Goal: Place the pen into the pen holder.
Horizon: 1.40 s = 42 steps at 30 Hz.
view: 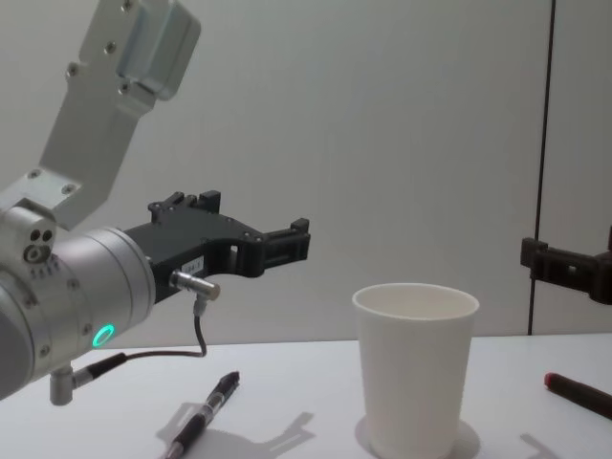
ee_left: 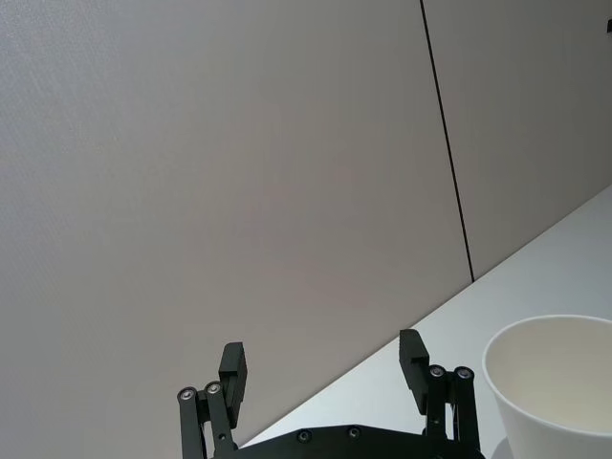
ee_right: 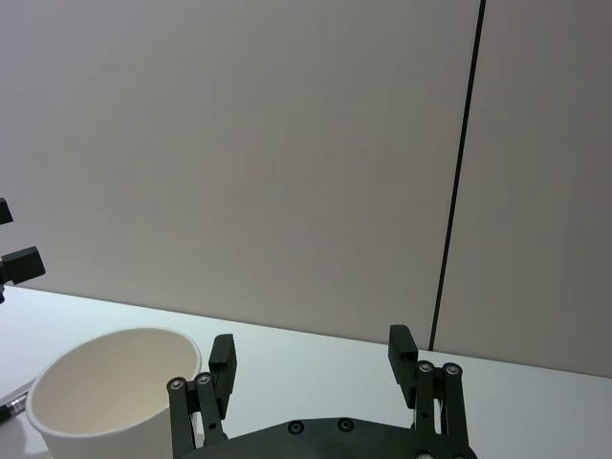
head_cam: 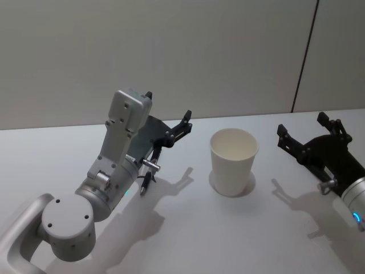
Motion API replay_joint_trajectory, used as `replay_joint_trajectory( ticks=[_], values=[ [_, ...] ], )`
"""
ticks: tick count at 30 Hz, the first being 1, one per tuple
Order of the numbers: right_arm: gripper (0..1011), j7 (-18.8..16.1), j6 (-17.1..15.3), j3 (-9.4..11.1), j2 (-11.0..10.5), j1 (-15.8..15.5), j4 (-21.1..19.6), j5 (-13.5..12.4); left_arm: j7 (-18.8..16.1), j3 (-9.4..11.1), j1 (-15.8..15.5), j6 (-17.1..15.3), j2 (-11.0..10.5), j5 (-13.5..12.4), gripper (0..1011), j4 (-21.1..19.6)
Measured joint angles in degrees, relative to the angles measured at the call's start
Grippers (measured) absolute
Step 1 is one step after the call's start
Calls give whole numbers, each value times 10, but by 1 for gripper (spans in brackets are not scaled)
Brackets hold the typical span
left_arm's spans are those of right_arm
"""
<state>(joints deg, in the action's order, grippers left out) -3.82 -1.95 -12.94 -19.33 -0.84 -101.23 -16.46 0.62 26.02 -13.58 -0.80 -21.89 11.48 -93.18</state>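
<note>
The black pen (view: 206,416) lies flat on the white worktop (head_cam: 228,240), to the left of the upright pen holder (head_cam: 232,162), while the left tool (ee_left: 323,359) above it and the right tool (ee_right: 312,349) both hang wide apart, holding nothing.

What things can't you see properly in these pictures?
- Black pen: head view, the left arm covers part of it.
- Dark stick with a red end: chest view, the right edge cuts it off, so what it is cannot be told.
- White paper cup: its inside bottom, hidden by its own near wall in the head view.
</note>
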Motion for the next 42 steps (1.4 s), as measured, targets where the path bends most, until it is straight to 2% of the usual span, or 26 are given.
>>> replay_joint_trajectory(
  ticks=[24, 33, 42],
  values=[
    [1002, -8, -1, 1, 1, 7, 6, 0, 0, 0, 0, 0, 0, 0, 1001, 0],
    [1002, -46, -25, 6, 4, 44, 41, 12, 0, 0, 0, 0, 0, 0, 1001, 0],
    [1002, -106, -79, 13, -2, 91, 76, 46, 0, 0, 0, 0, 0, 0, 1001, 0]
  ],
)
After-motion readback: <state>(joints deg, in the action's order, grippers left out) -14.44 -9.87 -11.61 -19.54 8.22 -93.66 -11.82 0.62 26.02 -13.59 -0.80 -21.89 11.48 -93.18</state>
